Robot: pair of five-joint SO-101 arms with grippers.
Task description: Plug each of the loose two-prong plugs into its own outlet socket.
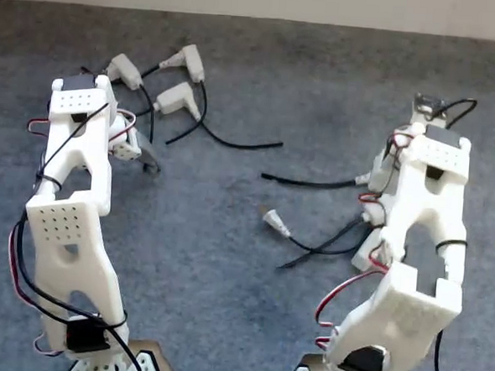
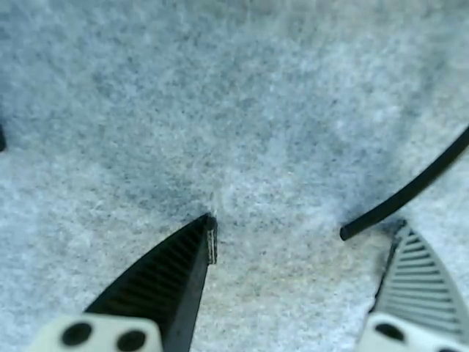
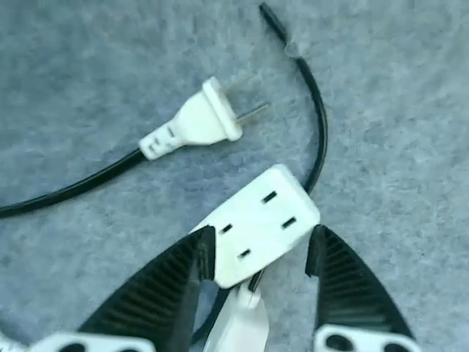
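A grey, felt-like table (image 1: 239, 50) carries two white, perforated plastic arms, the left arm (image 1: 73, 217) and the right arm (image 1: 422, 213). The right tool (image 3: 261, 236) hangs released over a flat, white, slotted outlet block (image 3: 256, 220), its ribbed black fingers (image 3: 183, 279) straddling the block without clamping it. Just beside the block lies a loose two-prong plug (image 3: 198, 121), a white ridged body with bare metal prongs and a black rubbery cord that trails away from the block. Well apart from the block, past the left arm, three angular white plug bodies (image 1: 179, 99) sit clustered on black leads. The left tool (image 2: 306, 226), also far from the block, is spread wide above bare felt, the cut end of a thin black cord (image 2: 410, 192) near its pale finger.
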